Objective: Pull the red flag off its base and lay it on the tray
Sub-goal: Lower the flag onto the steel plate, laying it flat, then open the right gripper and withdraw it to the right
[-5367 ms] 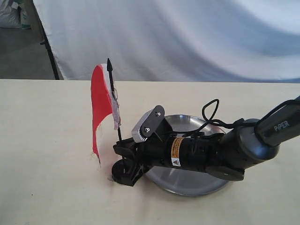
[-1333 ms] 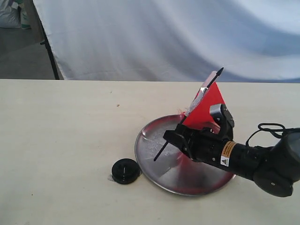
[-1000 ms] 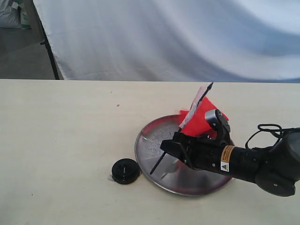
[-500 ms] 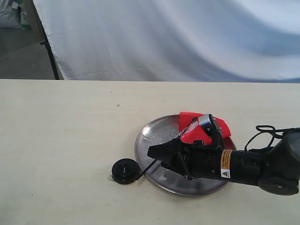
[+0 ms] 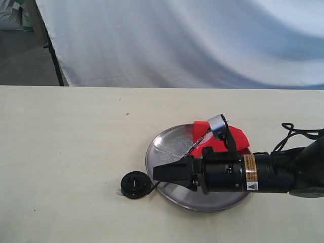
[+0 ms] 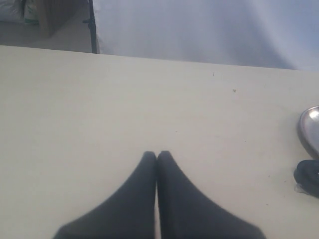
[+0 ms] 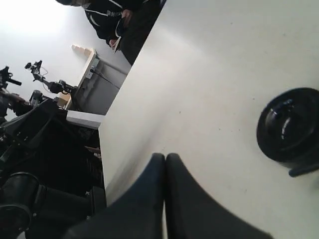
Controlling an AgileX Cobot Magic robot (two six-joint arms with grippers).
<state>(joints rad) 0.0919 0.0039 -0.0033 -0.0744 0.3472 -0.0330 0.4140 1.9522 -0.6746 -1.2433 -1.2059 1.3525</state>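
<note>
The red flag (image 5: pixel 218 137) lies flat on the silver tray (image 5: pixel 169 144), its cloth on the tray's far right part. Its thin black stick runs down-left under my right arm, and the stick's end (image 5: pixel 153 188) pokes over the tray's rim beside the black base (image 5: pixel 135 184). My right gripper (image 5: pixel 156 173) lies level over the tray's left edge, pointing left, shut with nothing showing between its fingers. In the right wrist view the right gripper (image 7: pixel 165 157) is shut beside the base (image 7: pixel 289 124) and the stick end (image 7: pixel 304 171). My left gripper (image 6: pixel 157 154) is shut over bare table.
The left wrist view catches the tray's rim (image 6: pixel 310 130) and the base (image 6: pixel 308 175) at one edge. A white cloth backdrop (image 5: pixel 192 40) hangs behind the table, with a black stand leg (image 5: pixel 53 55) at the far left. The right arm's cable (image 5: pixel 296 134) loops over the table.
The right gripper swung the tilted flag down onto the tray and levelled out, sliding slightly left. The cloth now lies flat. The base and left arm stayed put.
</note>
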